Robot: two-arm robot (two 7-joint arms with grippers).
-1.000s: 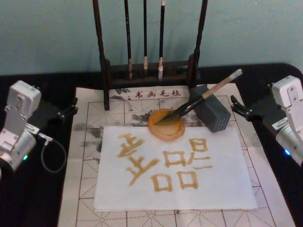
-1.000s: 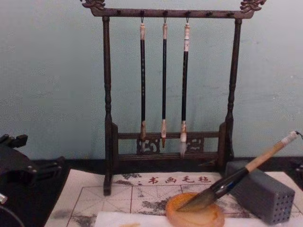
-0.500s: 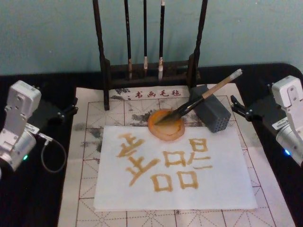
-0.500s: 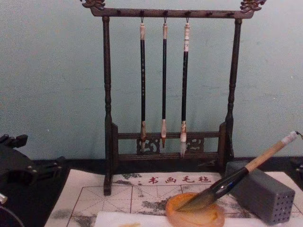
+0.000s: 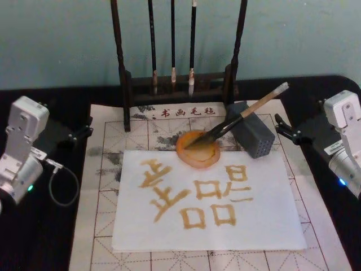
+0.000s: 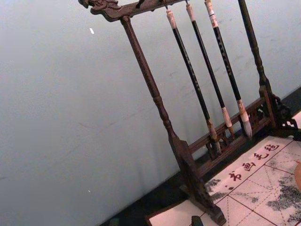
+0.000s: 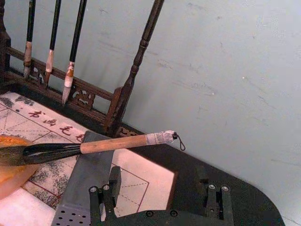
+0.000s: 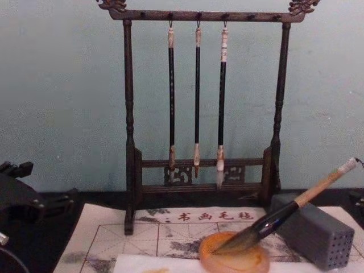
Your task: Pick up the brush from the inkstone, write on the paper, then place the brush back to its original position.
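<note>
Both grippers stay parked, fingers apart, left gripper (image 5: 87, 126) and right gripper (image 5: 279, 127) flanking the paper (image 5: 259, 226); the brush (image 5: 242, 116) lies unmoved, bristles in the inkstone (image 5: 194, 158) at the paper's far edge.

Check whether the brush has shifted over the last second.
No. The brush keeps its bristles in the inkstone and its handle across the grey block, unchanged.

Plain pale teal wall (image 8: 62, 85) behind a black tabletop (image 5: 67, 101).
</note>
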